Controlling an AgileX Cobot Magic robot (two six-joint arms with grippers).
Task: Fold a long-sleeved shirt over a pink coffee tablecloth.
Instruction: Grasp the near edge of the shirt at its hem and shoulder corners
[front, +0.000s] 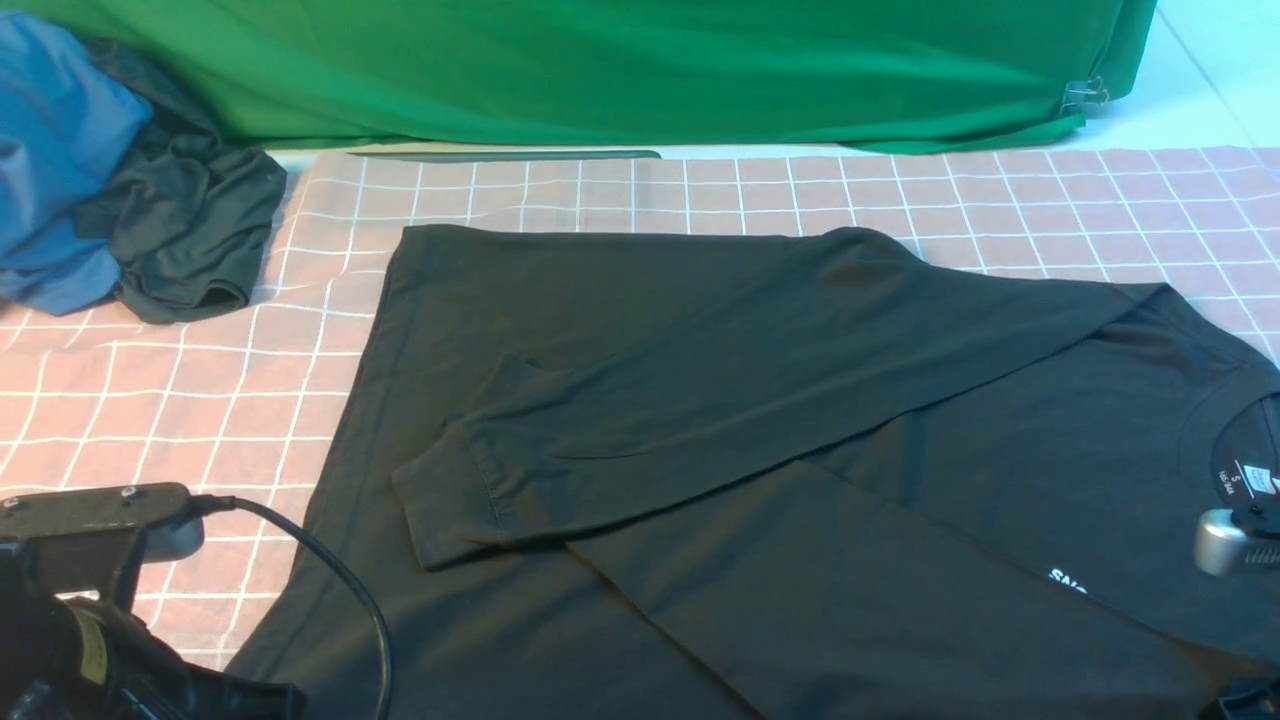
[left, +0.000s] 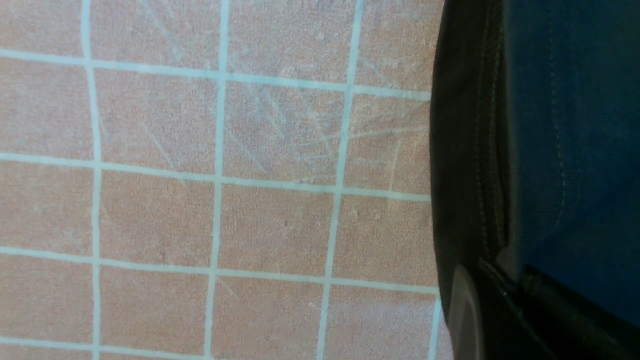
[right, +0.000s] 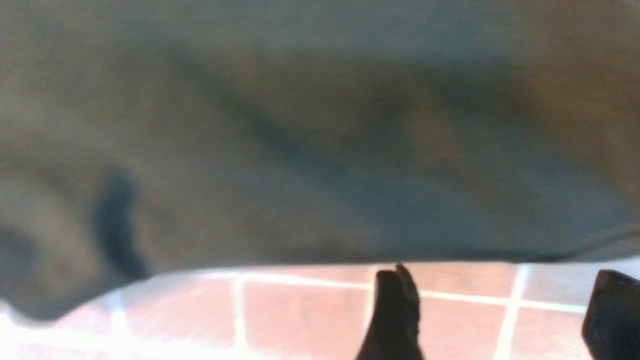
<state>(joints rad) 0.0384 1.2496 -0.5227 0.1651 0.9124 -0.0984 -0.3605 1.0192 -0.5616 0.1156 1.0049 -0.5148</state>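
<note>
The black long-sleeved shirt (front: 760, 400) lies flat on the pink coffee tablecloth (front: 150, 400), with both sleeves folded across its body and the cuffs (front: 450, 510) near the middle. White print (front: 1068, 580) peeks out near the collar. My left gripper (left: 500, 305) is shut and raised at the shirt's hem (left: 467, 165); whether cloth is pinched in it I cannot tell. My right gripper (right: 502, 310) is open over the tablecloth (right: 300, 315), just short of the shirt's edge (right: 320, 150), with nothing between its fingers.
A blue garment (front: 55, 160) and a smaller dark garment (front: 190, 230) are heaped at the far left. The green backdrop cloth (front: 600, 70) hangs along the back. The left arm's cable (front: 340, 590) loops over the shirt's hem; the right arm (front: 1235, 540) is at the right edge.
</note>
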